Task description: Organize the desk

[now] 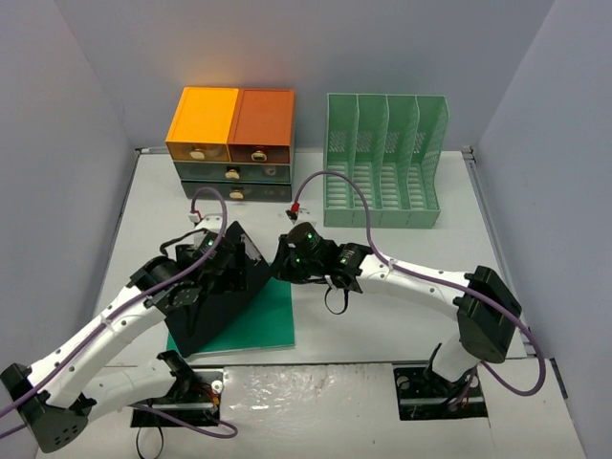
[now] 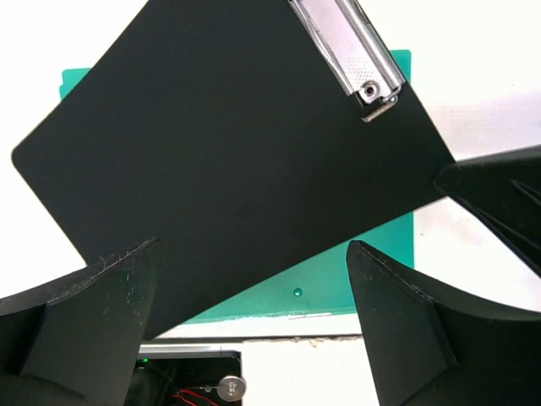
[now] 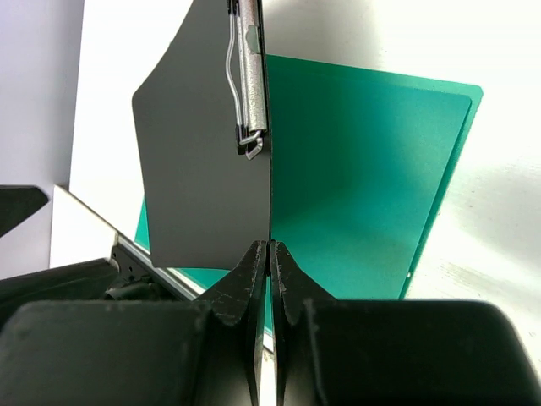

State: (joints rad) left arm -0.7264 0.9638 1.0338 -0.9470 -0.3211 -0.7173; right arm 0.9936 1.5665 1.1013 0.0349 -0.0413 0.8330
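Observation:
A black clipboard [image 1: 222, 298] with a metal clip [image 2: 355, 51] stands tilted on edge over a green folder [image 1: 263, 327] that lies flat on the white desk [image 1: 402, 251]. My right gripper [image 1: 280, 264] is shut on the clipboard's edge; in the right wrist view its fingertips [image 3: 269, 247] pinch the thin board [image 3: 203, 169] beside the folder [image 3: 355, 169]. My left gripper [image 1: 226, 254] is open close to the clipboard's face [image 2: 228, 152], its fingers [image 2: 252, 254] spread wide and holding nothing. The folder [image 2: 338, 283] shows under the board.
An orange-topped drawer unit [image 1: 232, 143] and a green slotted file rack [image 1: 384, 158] stand at the back of the desk. Grey-lilac walls close in both sides. The arm bases sit at the near edge.

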